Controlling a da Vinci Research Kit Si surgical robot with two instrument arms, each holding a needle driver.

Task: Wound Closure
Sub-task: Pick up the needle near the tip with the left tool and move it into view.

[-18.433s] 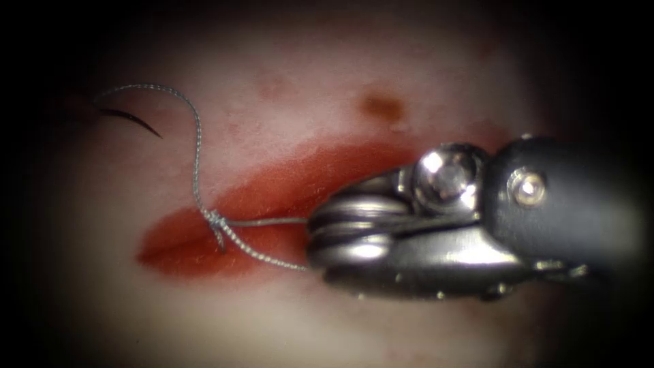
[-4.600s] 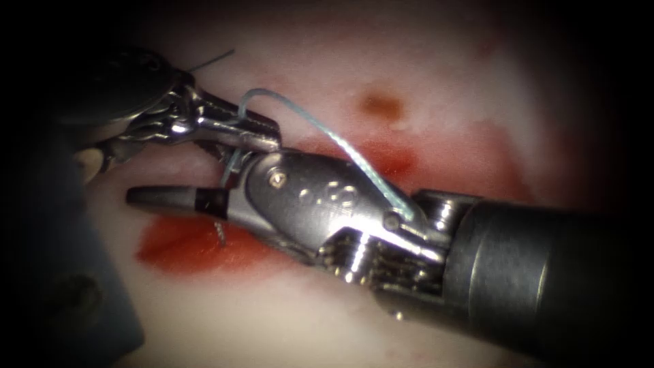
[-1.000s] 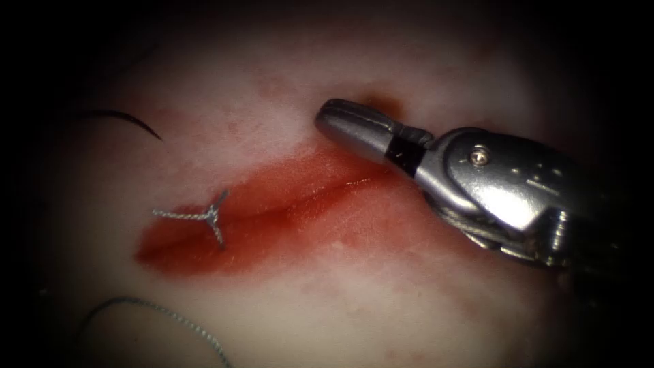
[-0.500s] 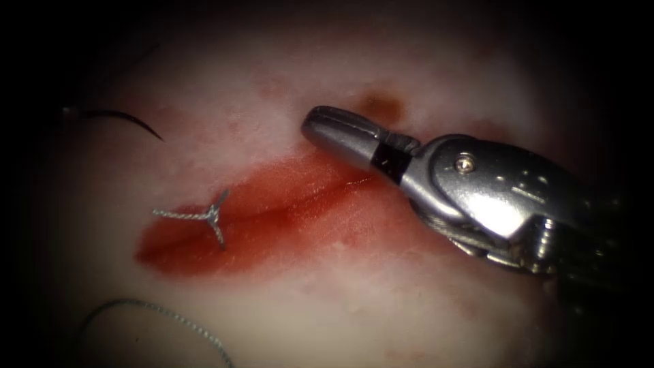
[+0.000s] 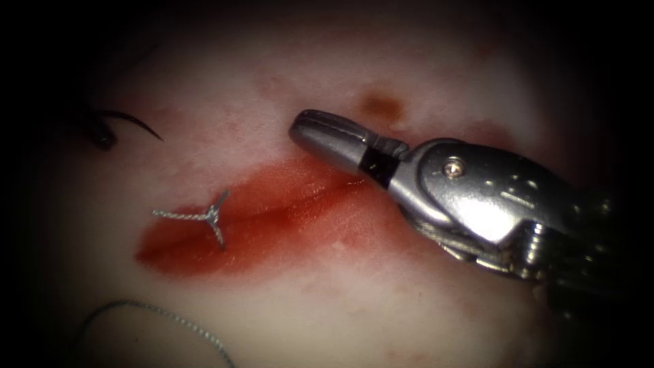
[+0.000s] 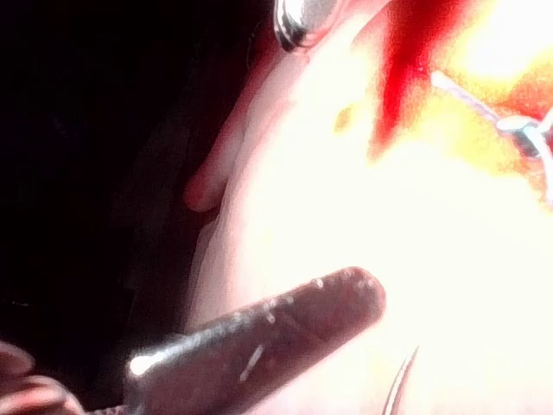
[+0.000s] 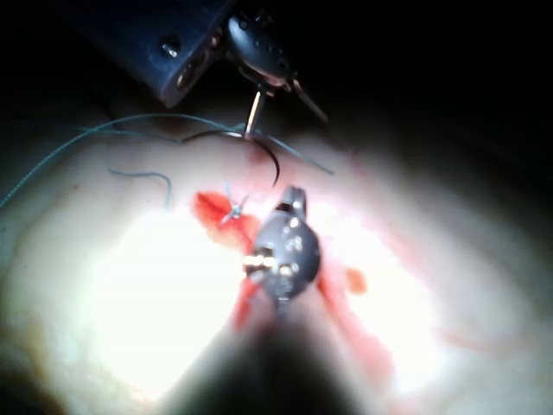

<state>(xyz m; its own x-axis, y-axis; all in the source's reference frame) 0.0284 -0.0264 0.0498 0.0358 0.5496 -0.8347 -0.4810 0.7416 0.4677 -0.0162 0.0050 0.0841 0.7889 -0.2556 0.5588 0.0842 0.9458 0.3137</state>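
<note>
- Needle (image 5: 133,121): it lies free on the tissue (image 5: 354,300) at the far left, above the left end of the cut (image 5: 286,204), well apart from your right tool (image 5: 310,129). No part of the curve that you can see is in the tissue.
- Your right tool comes in from the right with its jaws together and nothing between them. Its tip sits over the upper edge of the cut, about midway along it.
- In your right wrist view the same tool (image 7: 294,201) points at the needle (image 7: 270,164), with a gap between them.
- Your left tool (image 5: 102,138) shows as a dark tip just beside the needle's blunt end. Whether it touches the needle, you cannot tell.
- Its jaws (image 6: 346,298) are open, with the needle's point (image 6: 399,380) close by but not between them.
- A tied knot (image 5: 212,217) with two short cut ends sits on the left part of the cut, between your right tool's tip and the needle.
- Red fluid (image 5: 204,249) stains the tissue along the cut.
- A loose thread (image 5: 163,315) curves over the tissue below the cut's left end.
</note>
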